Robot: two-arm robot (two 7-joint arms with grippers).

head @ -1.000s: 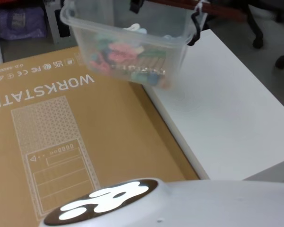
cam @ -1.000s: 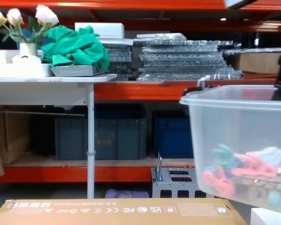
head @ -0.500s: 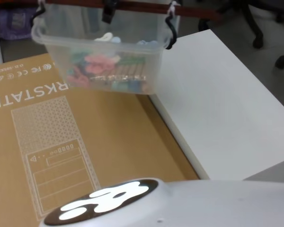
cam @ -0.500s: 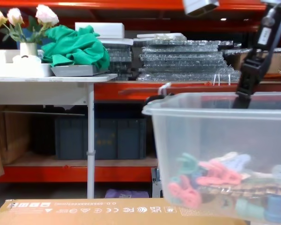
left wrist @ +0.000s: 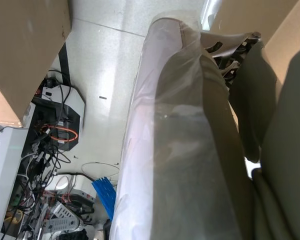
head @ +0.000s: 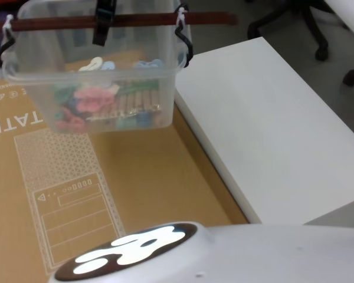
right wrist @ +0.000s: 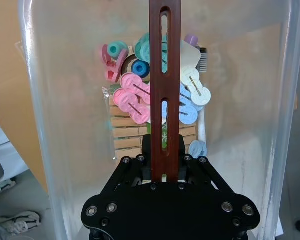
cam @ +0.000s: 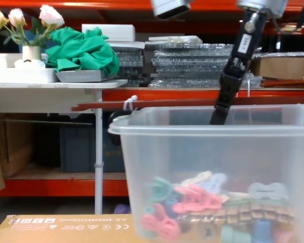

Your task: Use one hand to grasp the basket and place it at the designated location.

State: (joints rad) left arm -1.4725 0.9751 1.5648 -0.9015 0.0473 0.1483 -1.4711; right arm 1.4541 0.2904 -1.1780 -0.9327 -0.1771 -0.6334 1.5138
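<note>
Basket (head: pixel 94 88) is carried over the cardboard box (head: pixel 147 177), hung under its bar handle (head: pixel 141 19), which is clamped near mid-length by the closed right gripper (head: pixel 101 29); handle's long axis is laid left-right, white table (head: pixel 271 135) just rightward

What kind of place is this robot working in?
Probably a warehouse or stockroom: orange steel racking, dark blue crates on its lower shelf, and plastic-wrapped stacks above. The right claw holds the basket over a cardboard box.
</note>
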